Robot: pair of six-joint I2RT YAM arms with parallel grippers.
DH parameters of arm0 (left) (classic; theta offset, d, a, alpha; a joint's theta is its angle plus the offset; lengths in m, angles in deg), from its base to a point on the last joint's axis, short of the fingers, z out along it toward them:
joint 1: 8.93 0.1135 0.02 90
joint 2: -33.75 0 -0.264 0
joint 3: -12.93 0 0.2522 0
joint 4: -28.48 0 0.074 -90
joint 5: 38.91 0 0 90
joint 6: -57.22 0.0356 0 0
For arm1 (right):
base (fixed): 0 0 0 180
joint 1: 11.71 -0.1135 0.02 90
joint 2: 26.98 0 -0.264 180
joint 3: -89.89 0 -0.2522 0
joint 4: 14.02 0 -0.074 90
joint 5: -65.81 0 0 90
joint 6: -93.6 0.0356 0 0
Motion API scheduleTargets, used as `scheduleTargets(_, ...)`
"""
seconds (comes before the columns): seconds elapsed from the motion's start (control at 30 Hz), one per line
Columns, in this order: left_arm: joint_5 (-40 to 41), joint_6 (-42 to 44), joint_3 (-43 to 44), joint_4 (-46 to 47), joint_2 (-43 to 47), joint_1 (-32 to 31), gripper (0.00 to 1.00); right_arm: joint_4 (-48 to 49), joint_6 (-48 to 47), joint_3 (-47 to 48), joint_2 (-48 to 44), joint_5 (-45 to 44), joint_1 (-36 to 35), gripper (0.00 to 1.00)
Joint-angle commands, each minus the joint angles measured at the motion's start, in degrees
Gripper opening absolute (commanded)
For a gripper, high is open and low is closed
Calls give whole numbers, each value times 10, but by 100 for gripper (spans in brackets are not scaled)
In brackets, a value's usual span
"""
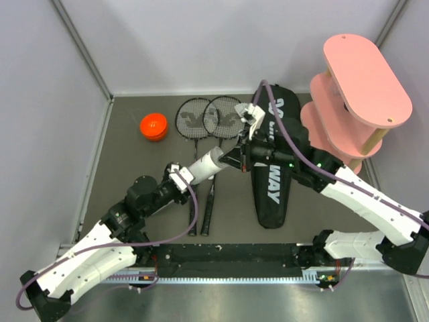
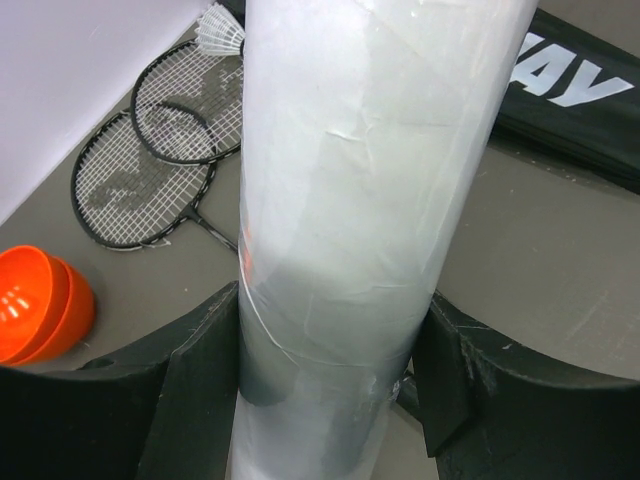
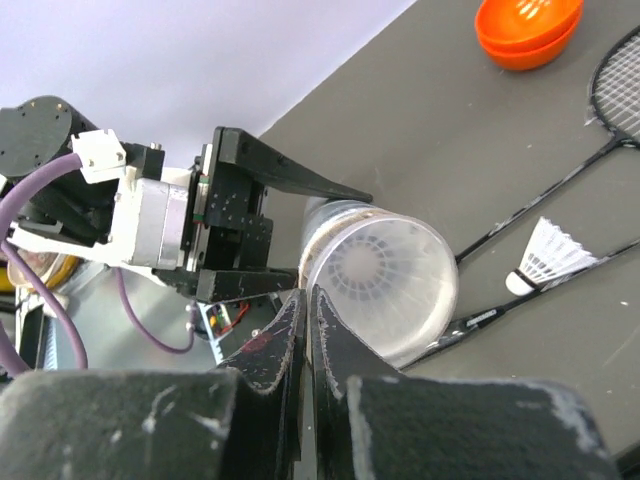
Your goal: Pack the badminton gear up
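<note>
Grey surface lay boxed in by pale walls. Our left pincer (image 2: pixel 330 385) gripped the white tube (image 2: pixel 370 180) low on its body. It was raised and slanted, its open mouth facing our right pincer (image 3: pixel 307 305), which was clenched on nothing just beside the rim. One shuttlecock (image 3: pixel 372 265) appeared lodged inside; a loose shuttlecock (image 3: pixel 548 255) lay by the rackets (image 1: pixel 208 117), the orange bowls (image 1: pixel 153 126) well apart. We judged loading best done with the tube steady and the loose shuttlecock pinched gently, fed cork-first, centred on the mouth.
</note>
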Motion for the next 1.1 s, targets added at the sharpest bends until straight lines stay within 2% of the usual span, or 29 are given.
scheduleTargets(0.0,11,-12,-7,34,12,2,0,43,27,-19,-48,-10,22,0)
scheduleTargets(0.13,16,-19,-1,34,13,2,0,40,22,-28,-80,-47,23,0)
scheduleTargets(0.27,46,-48,0,54,19,2,0,-23,-12,-41,-100,-167,23,0)
scheduleTargets(0.37,62,-81,18,53,18,2,0,-52,-20,-81,-118,-212,23,0)
scheduleTargets(0.53,150,-153,38,74,17,3,0,-69,-2,-187,-128,-186,13,0)
scheduleTargets(0.7,137,-128,36,151,0,3,0,-53,-9,-233,-51,-172,-63,0)
scheduleTargets(0.87,141,-108,26,143,5,2,0,81,28,-304,11,-157,-88,0)
scheduleTargets(0.93,139,-101,17,137,27,3,0,98,32,-301,53,-172,-97,0)
scheduleTargets(1.07,133,-93,34,99,69,3,0,95,45,-289,104,-256,-132,0)
